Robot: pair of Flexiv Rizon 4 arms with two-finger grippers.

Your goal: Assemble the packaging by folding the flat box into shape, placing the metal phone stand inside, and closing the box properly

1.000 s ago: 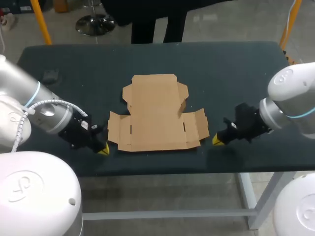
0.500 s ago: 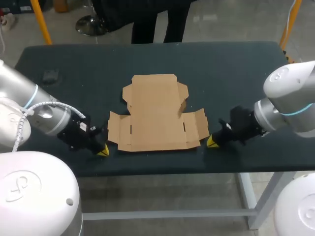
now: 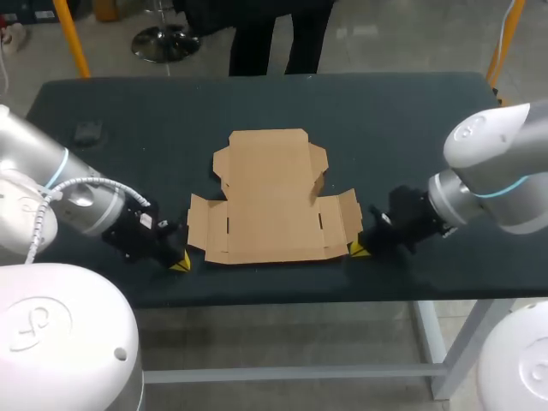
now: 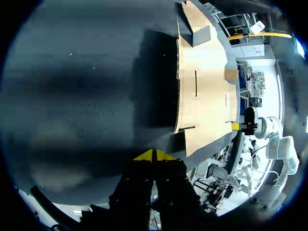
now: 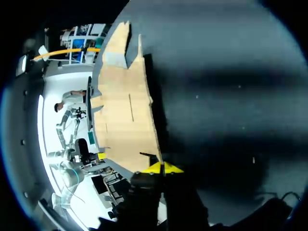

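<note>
Left gripper (image 4: 154,155): the two yellow fingertips (image 4: 146,156) were pressed together, with only a thin seam between them and nothing held. They lay low over the dark table (image 3: 402,128), near the front corner of the left side flap of the flat cardboard box (image 3: 272,199). A strip of bare table separated them from the cardboard. The left arm (image 3: 77,201) entered from the left side and sloped down toward the table's near edge, its black wrist angled inward toward the box.

Right gripper (image 5: 164,168): its yellow fingertips (image 5: 155,168) were likewise together and gripped nothing. In the right wrist view they sat just beside the front corner of the box's right side flap. Whether they actually touched the cardboard could not be told. The right arm (image 3: 488,175) entered from the right side, with its elbow raised and its black wrist pointing down and inward at that corner.

Box: it lay unfolded in the middle of the table, between the two grippers. Its broad central panel rested flat, a narrower panel extended toward the far side, and a short flap projected at each side. The right flap was lifted slightly off the surface.

A small dark object (image 3: 87,133) rested near the far left corner of the table, well apart from the box. Its identity could not be made out.
</note>
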